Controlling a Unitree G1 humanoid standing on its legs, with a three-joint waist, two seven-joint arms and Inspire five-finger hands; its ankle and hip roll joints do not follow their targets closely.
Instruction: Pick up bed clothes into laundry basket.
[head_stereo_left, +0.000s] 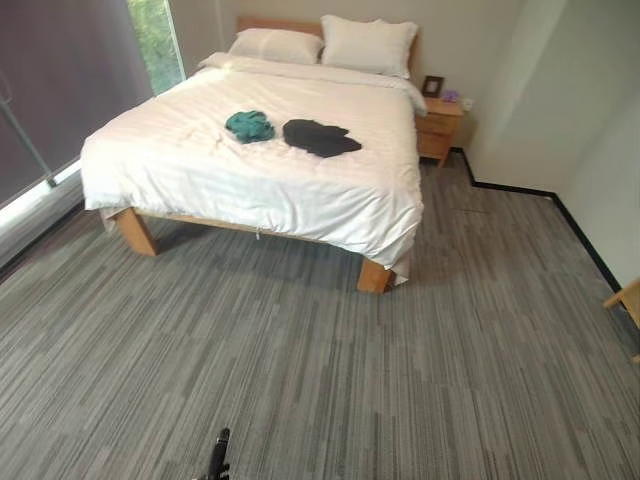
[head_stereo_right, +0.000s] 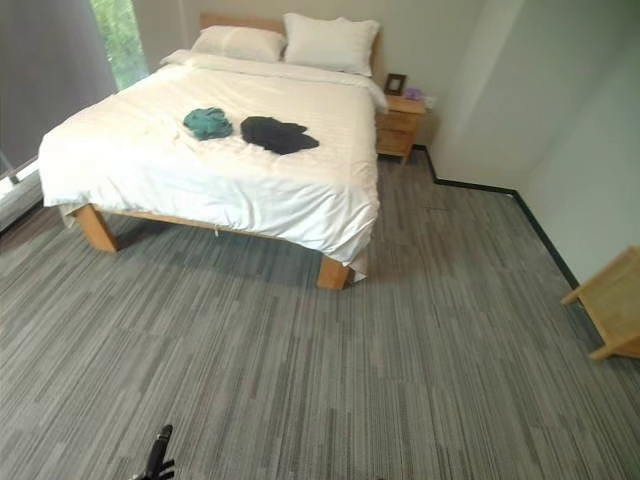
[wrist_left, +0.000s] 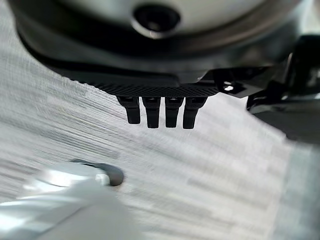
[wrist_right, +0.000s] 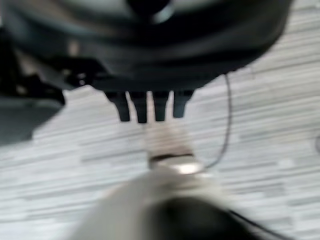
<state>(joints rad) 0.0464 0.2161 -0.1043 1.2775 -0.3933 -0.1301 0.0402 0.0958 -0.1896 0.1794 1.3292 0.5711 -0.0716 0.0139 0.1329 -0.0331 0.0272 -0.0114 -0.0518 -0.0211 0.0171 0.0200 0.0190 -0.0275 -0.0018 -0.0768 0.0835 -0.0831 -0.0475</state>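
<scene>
The left hand (wrist_left: 160, 107) hung down over the grey carpet (head_stereo_left: 330, 380). Its fingers (wrist_left: 172, 112) pointed straight and held nothing. The right hand (wrist_right: 150, 102) hung the same way, with its fingers (wrist_right: 141, 111) loose and nothing in them. Neither hand touched anything.

The clothes were far from both hands, up on the bed (head_stereo_left: 260, 150) at the far side of the room. A small green bundle of cloth (head_stereo_left: 249, 125) lay in the middle of the white cover. A dark, flat piece of clothing (head_stereo_left: 320, 137) lay just to the right of it, close but not touching. Two white pillows (head_stereo_left: 365, 44) sat at the far end of the bed.

A little wooden nightstand (head_stereo_left: 438, 125) stood to the right of the bed, by the far wall, with a small picture frame (head_stereo_left: 432, 86) on top. Near the right wall, the corner of some wooden furniture (head_stereo_right: 612, 305) stood on the carpet.
</scene>
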